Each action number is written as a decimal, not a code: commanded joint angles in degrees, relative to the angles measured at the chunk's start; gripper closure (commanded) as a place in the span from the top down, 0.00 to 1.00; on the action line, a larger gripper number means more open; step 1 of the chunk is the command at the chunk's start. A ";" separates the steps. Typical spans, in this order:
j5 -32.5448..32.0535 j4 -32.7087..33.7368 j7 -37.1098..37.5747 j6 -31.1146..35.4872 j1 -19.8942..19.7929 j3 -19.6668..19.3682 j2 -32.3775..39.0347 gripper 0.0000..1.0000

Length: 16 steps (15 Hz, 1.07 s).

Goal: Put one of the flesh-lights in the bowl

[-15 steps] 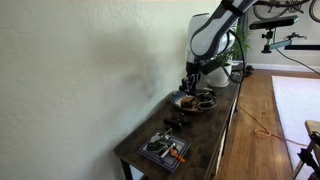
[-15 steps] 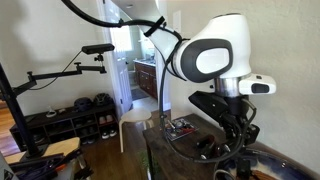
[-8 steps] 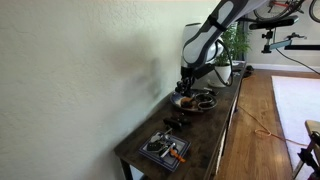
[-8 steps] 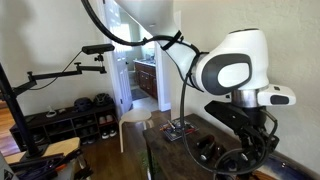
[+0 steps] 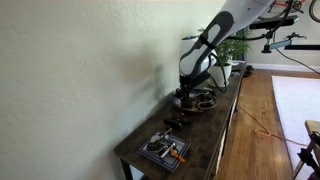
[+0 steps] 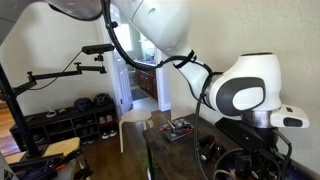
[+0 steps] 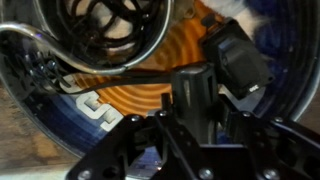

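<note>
In the wrist view my gripper (image 7: 192, 120) is shut on a small black stubby flashlight (image 7: 190, 92) and holds it just above the bowl (image 7: 120, 95), which has an orange ringed inside and a dark blue glossy rim. Another black item (image 7: 236, 56) lies in the bowl to the right. In an exterior view the gripper (image 5: 186, 91) is low over the bowl (image 5: 184, 103) on the narrow table. More black flashlights (image 5: 172, 124) lie on the table between the bowl and the tray.
A second round dish with a shiny rim (image 7: 100, 45) holds black wires and touches the bowl. A rectangular dark tray (image 5: 163, 149) with small items sits near the table's near end, also seen in an exterior view (image 6: 180, 129). A plant in a white pot (image 5: 229, 68) stands behind the bowl. The wall runs along the table.
The arm has come down and shifted toward the wall, bringing the gripper from above the dishes to just over the bowl.
</note>
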 commanded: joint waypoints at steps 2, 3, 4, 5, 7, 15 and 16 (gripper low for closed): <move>-1.12 3.39 -0.25 -1.05 -0.82 0.12 3.07 0.23; -1.19 3.12 -0.41 -0.89 -0.79 0.13 2.78 0.23; -1.26 2.92 -0.65 -0.79 -0.83 0.23 2.43 0.23; -1.53 2.14 -0.66 -0.72 -0.57 0.02 1.56 0.39; -1.99 0.29 -0.31 -0.35 0.01 -0.30 -0.23 0.74; -2.77 -9.87 0.08 -3.87 2.13 0.82 -11.72 1.00; -3.02 -11.17 0.61 -4.59 2.73 0.70 -13.26 1.00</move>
